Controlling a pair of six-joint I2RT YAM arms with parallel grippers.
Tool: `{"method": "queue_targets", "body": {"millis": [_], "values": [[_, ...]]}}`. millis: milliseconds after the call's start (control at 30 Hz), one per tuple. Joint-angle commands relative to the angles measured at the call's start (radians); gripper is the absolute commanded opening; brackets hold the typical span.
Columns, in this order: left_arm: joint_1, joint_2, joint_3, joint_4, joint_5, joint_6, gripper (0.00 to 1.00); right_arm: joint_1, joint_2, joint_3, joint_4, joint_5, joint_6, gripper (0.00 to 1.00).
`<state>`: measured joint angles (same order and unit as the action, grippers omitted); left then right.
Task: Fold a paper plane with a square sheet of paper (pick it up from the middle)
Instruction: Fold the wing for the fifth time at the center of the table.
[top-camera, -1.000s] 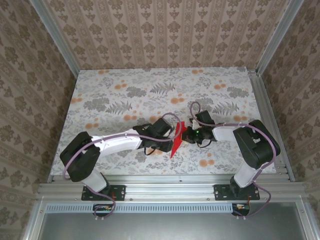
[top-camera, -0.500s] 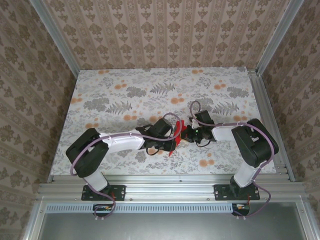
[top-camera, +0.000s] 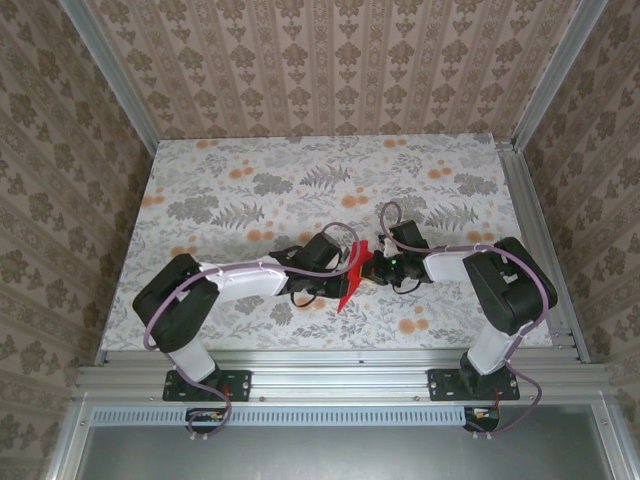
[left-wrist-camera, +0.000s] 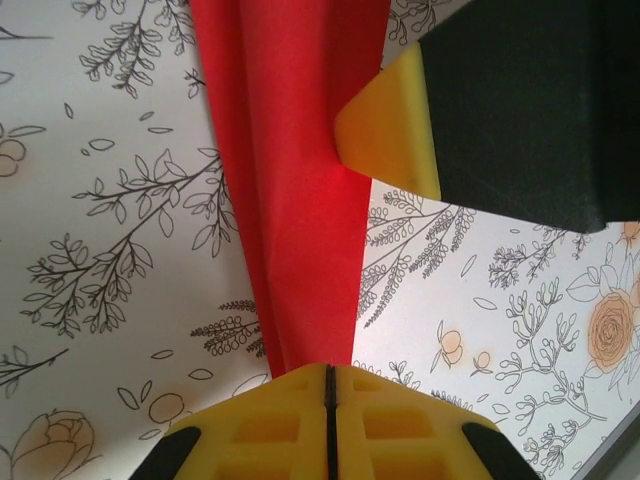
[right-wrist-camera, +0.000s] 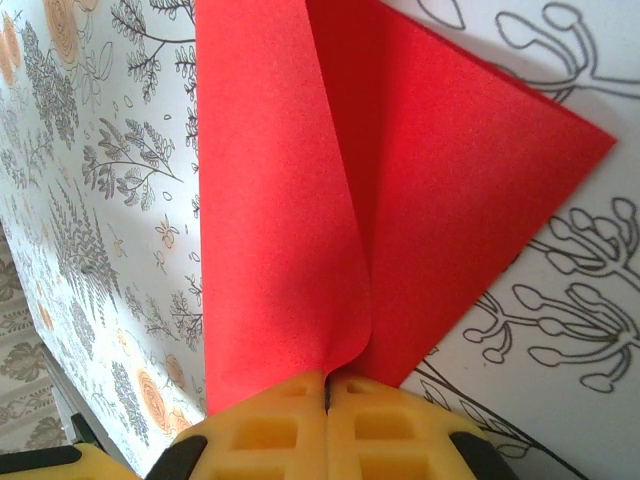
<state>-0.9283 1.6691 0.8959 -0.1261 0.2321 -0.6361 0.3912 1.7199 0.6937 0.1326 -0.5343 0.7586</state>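
Clamped on the folded red sheet of paper (top-camera: 348, 280) mid-frame: left fingers (left-wrist-camera: 280, 425), right fingers (right-wrist-camera: 270, 430). Hold taut, lower evenly toward the desk (top-camera: 250, 170), press crease flat without tearing.

Top cam: fixed, high behind the arm bases, tilted down and forward. Wide, far view of the whole white floral-print table (top-camera: 250, 180) and the brown patterned walls (top-camera: 330, 70).
Left wrist cam: sits just behind the left gripper (left-wrist-camera: 328, 370), looks along its yellow fingers at the tabletop, very close.
Right wrist cam: same setup behind the right gripper (right-wrist-camera: 327, 378), very close.
All three views overlap on the folded bright red paper sheet (top-camera: 347, 283) mid-table.
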Motion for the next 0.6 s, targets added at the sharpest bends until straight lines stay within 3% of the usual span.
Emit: {"method": "queue_targets", "body": {"millis": [0, 567], "values": [[0.005, 0.013, -0.015, 0.005, 0.009, 0.010, 0.09, -0.001, 0.051, -0.043, -0.085, 0.103, -0.007, 0.00], [0.005, 0.067, -0.013, 0.056, 0.056, -0.005, 0.09, -0.008, 0.057, -0.056, -0.060, 0.102, 0.013, 0.00]]}}
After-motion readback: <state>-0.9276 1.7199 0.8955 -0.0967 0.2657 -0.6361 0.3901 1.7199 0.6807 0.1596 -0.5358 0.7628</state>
